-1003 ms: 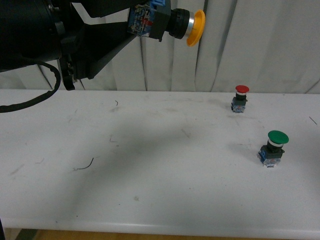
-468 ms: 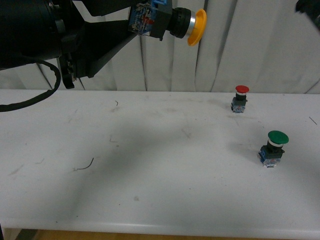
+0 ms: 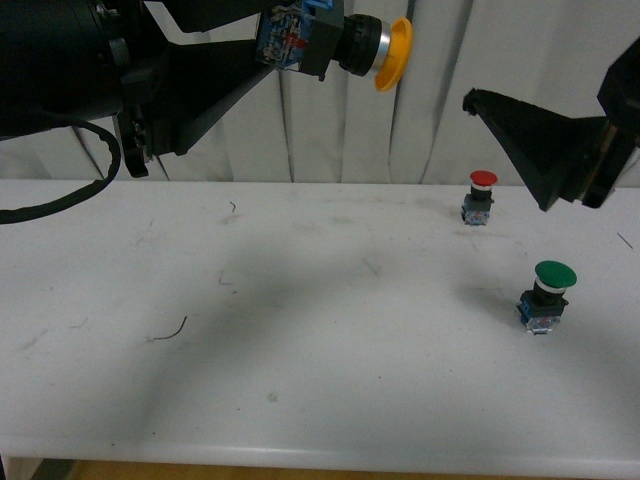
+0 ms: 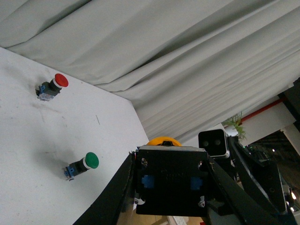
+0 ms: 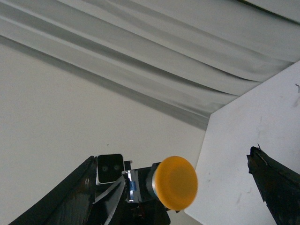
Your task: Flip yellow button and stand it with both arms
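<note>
The yellow button is held high above the table, lying on its side with its orange-yellow cap pointing right. My left gripper is shut on its blue and black contact block, whose underside shows at the bottom centre of the left wrist view. My right gripper is open at the right, its finger tip pointing toward the cap but well apart from it. In the right wrist view the cap faces the camera between the right fingers, untouched.
A red-capped button stands at the back right of the white table. A larger green-capped button stands nearer, below the right gripper. White curtains hang behind. Small wire scraps lie at the left.
My right gripper has come into the front view from the upper right and now reaches toward the button. The left gripper and the button have not moved.
</note>
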